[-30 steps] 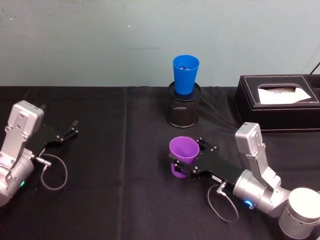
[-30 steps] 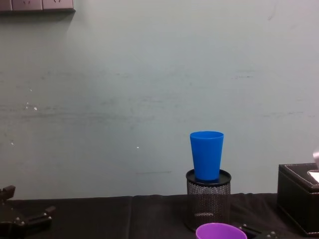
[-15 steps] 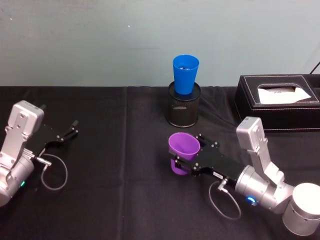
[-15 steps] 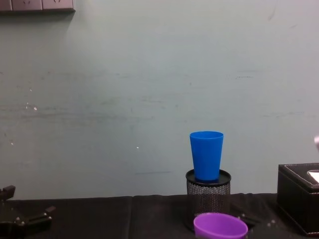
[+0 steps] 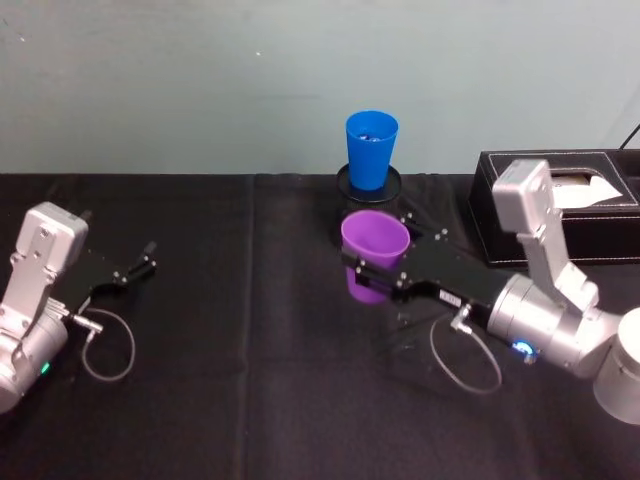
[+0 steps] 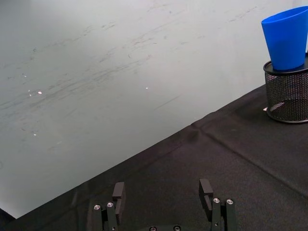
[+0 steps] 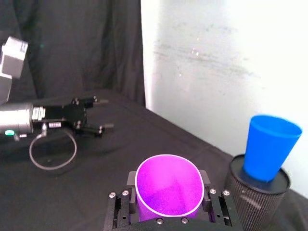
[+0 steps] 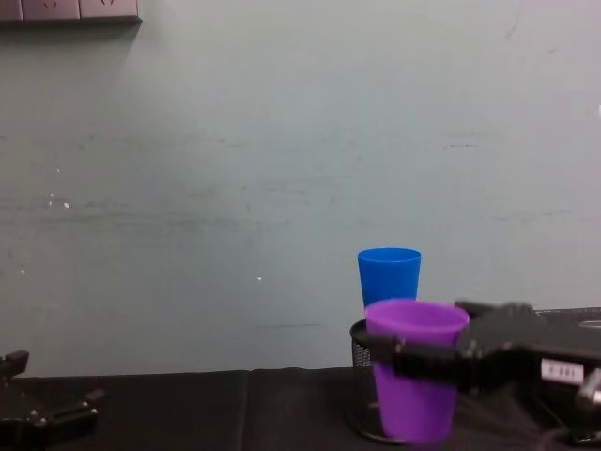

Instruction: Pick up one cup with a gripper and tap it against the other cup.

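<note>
I had the right gripper [image 5: 372, 272] clamped on both sides of the purple cup [image 5: 374, 250], holding it upright just in front of the mesh holder [image 7: 257, 202]. The blue cup [image 5: 371, 148] stood on top of that holder (its rim higher, not touching). A black box [image 5: 485, 205] crowded the right side. The open table [image 5: 250, 380] lay to the left, where the left gripper [image 5: 140, 262] rested, spread and empty.

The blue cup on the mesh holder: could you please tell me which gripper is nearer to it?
Right. The right gripper, shut on the purple cup, is just in front of the blue cup; the left gripper sits open far off to its left.
</note>
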`<state>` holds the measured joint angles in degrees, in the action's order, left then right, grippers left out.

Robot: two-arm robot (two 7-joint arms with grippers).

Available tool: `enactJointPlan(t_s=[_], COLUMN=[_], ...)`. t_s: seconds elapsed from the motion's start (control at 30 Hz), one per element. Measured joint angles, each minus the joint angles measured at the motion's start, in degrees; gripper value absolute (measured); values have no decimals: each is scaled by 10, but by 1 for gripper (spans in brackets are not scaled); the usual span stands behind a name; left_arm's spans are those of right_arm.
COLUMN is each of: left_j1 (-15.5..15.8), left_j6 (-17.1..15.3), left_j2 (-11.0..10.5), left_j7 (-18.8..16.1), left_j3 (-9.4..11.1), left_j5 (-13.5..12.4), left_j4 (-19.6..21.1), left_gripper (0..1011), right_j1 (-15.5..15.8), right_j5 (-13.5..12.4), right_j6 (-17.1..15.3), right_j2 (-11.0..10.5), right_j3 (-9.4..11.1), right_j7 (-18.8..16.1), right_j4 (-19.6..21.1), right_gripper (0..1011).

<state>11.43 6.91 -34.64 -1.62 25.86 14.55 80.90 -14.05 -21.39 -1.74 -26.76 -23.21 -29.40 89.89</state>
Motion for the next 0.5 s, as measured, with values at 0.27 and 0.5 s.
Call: enactJointPlan(t_s=[0.27,0.5], left_j1=[0,0], left_j6=[0,0], left_j2=[0,0], left_j7=[0,0], left_j3=[0,0], left_j5=[0,0], left_j4=[0,0], left_gripper=[1000,1000], right_j1=[-10,-15], right_j5=[-13,-21], right_j6=[-25,-39], right_j2=[-6,-10], right_j3=[5,3], right_j7=[9,15], right_j4=[20,27], right_gripper=[739,739])
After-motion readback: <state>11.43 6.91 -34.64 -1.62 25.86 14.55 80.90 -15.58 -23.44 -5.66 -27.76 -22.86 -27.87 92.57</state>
